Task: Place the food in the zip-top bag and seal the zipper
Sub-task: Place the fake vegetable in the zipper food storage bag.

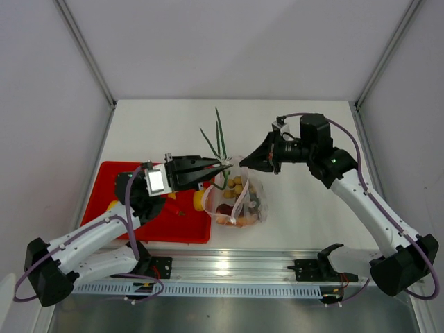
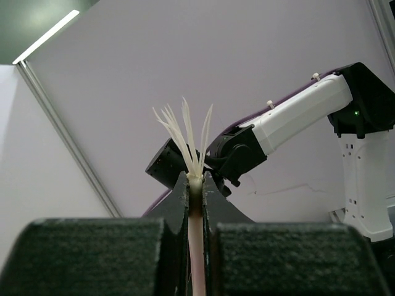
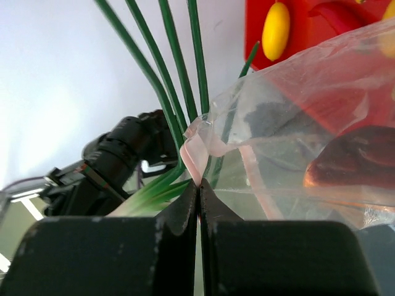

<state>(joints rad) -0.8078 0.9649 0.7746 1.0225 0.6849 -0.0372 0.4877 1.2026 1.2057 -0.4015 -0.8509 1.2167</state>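
My left gripper (image 1: 220,164) (image 2: 195,179) is shut on the pale stem of the green stalks (image 1: 219,139), just below the white root tuft (image 2: 185,135). Their leaves (image 3: 166,68) point toward the far side. The zip-top bag (image 1: 244,208) lies crumpled just right of the red tray, with tan balls (image 1: 237,184) and an orange-brown wedge (image 3: 345,163) inside. My right gripper (image 1: 243,161) (image 3: 199,184) is shut on the bag's mouth edge, pinching the pink zipper strip (image 3: 197,151) and lifting it. The stalks' held end hangs right at that raised mouth.
The red tray (image 1: 118,173) sits left of the bag, partly under my left arm. A yellow food piece (image 1: 199,199) (image 3: 276,29) rests at its right end. White walls close in the table on three sides, and a metal rail (image 1: 229,267) runs along the near edge.
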